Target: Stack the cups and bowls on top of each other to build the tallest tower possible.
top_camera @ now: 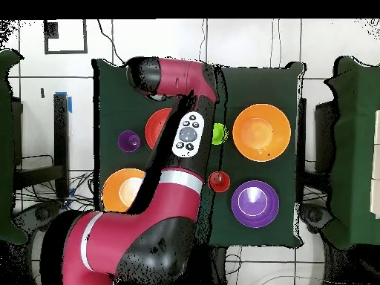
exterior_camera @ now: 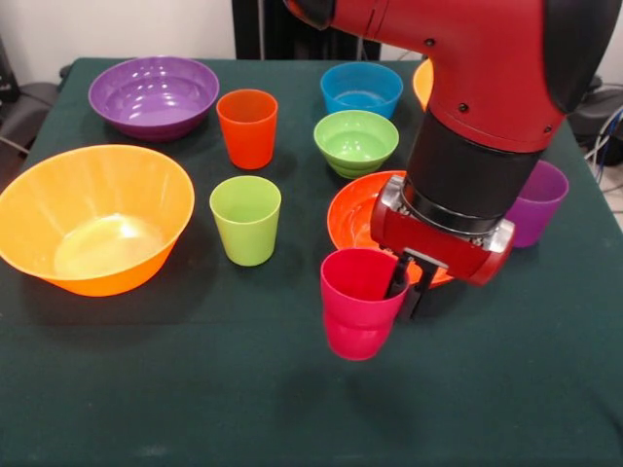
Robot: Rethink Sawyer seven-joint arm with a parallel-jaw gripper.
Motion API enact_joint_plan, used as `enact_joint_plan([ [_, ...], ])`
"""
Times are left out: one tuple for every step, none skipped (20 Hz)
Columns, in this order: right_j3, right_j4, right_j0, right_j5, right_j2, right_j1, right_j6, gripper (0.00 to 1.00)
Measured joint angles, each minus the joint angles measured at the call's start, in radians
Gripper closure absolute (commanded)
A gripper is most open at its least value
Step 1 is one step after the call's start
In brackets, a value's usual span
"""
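Note:
My gripper [exterior_camera: 409, 292] is shut on the rim of the crimson cup [exterior_camera: 358, 306], one finger inside and one outside, near the table's front middle. Whether the cup touches the cloth I cannot tell. The lime green cup [exterior_camera: 245, 219] and the orange-red cup [exterior_camera: 246, 126] stand upright to its left. The purple cup [exterior_camera: 541, 199] is half hidden behind the arm. A red-orange bowl [exterior_camera: 358, 216] lies just behind the crimson cup. The small green bowl [exterior_camera: 355, 141] and the blue bowl [exterior_camera: 361, 88] sit farther back. No tower is in view. In the overhead view the arm hides the gripper.
A large orange bowl [exterior_camera: 92, 219] fills the left side, with the purple bowl [exterior_camera: 154, 95] behind it. Another orange bowl [exterior_camera: 421, 83] peeks out behind the arm. The overhead view shows the orange bowl [top_camera: 261, 132], the purple bowl [top_camera: 254, 202] and a second orange bowl [top_camera: 122, 189].

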Motion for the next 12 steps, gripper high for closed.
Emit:
enact_joint_plan([
  [0.000, 0.000, -0.001, 0.000, 0.000, 0.000, 0.000, 1.00],
  [0.000, 0.000, -0.002, 0.000, 0.000, 0.000, 0.000, 1.00],
  [0.000, 0.000, -0.003, 0.000, 0.000, 0.000, 0.000, 1.00],
  [0.000, 0.000, -0.003, 0.000, 0.000, 0.000, 0.000, 1.00],
  [0.000, 0.000, -0.003, 0.000, 0.000, 0.000, 0.000, 1.00],
  [0.000, 0.000, -0.003, 0.000, 0.000, 0.000, 0.000, 1.00],
  [0.000, 0.000, -0.003, 0.000, 0.000, 0.000, 0.000, 1.00],
  [0.000, 0.000, -0.003, -0.001, 0.000, 0.000, 0.000, 1.00],
  [0.000, -0.001, -0.003, -0.002, 0.000, 0.000, 0.000, 1.00],
  [0.000, -0.001, -0.003, -0.004, 0.000, 0.000, 0.000, 1.00],
  [0.000, -0.001, -0.004, -0.006, 0.000, 0.000, 0.000, 1.00],
  [0.000, -0.002, -0.004, -0.007, 0.000, 0.000, 0.000, 1.00],
])
